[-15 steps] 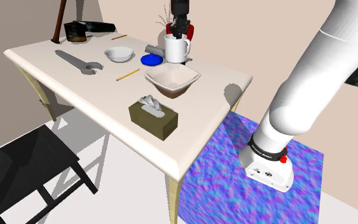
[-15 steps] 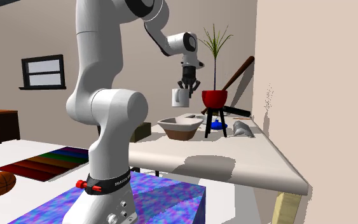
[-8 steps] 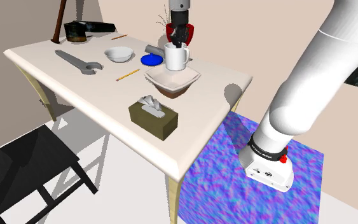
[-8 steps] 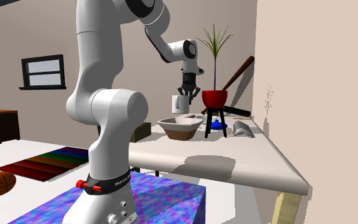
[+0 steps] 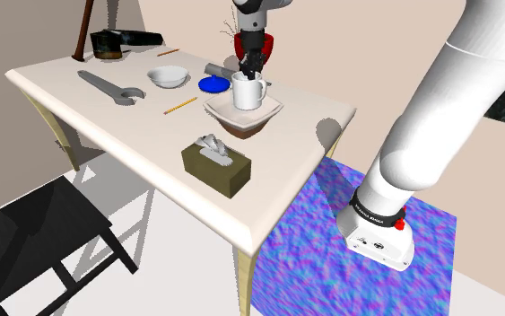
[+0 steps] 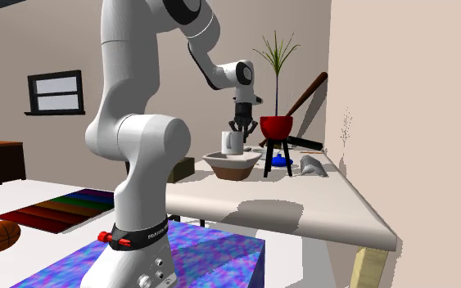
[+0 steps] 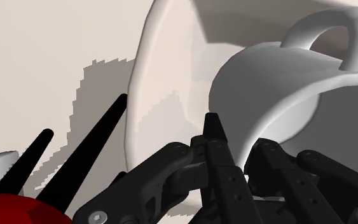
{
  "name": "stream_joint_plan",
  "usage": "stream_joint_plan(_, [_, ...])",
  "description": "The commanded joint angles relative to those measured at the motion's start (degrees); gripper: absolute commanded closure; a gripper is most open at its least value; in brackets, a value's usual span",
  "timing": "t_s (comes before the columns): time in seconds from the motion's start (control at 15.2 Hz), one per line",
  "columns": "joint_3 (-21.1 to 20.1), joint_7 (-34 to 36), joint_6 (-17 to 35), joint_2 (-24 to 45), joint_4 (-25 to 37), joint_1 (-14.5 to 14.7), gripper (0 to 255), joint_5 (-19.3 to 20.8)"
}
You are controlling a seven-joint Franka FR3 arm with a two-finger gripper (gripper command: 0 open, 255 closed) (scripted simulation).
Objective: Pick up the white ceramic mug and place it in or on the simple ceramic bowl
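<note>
The white mug is held upright with its base about level with the rim of the wide, squarish white bowl near the table's far edge. My black gripper comes down from above and is shut on the mug's rim. In the second exterior view the mug hangs over the bowl, with the gripper on its right side. In the wrist view the gripper clasps the wall of the mug, the handle pointing away, over the bowl. The mug does not yet rest on the bowl's floor.
On the table lie a small round white bowl, a blue disc, a grey wrench, a pencil and a tissue box. A red pot on a black stand is close behind the bowl. A black chair stands below.
The gripper has come down with the mug, moving it from above and beside the bowl to just over the bowl. The grip stays shut.
</note>
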State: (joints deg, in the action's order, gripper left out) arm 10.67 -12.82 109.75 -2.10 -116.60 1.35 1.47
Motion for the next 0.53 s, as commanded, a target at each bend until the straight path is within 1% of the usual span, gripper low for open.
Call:
stream_joint_plan(0.0, [0.0, 0.0, 0.4, 0.0, -0.3, 0.0, 255, 0.0])
stream_joint_plan(0.33, [0.0, 0.0, 0.4, 0.0, -0.3, 0.0, 255, 0.0])
stream_joint_plan(0.4, [0.0, 0.0, 0.4, 0.0, -0.3, 0.0, 0, 0.0])
stream_joint_plan(0.46, [0.0, 0.0, 0.4, 0.0, -0.3, 0.0, 0, 0.0])
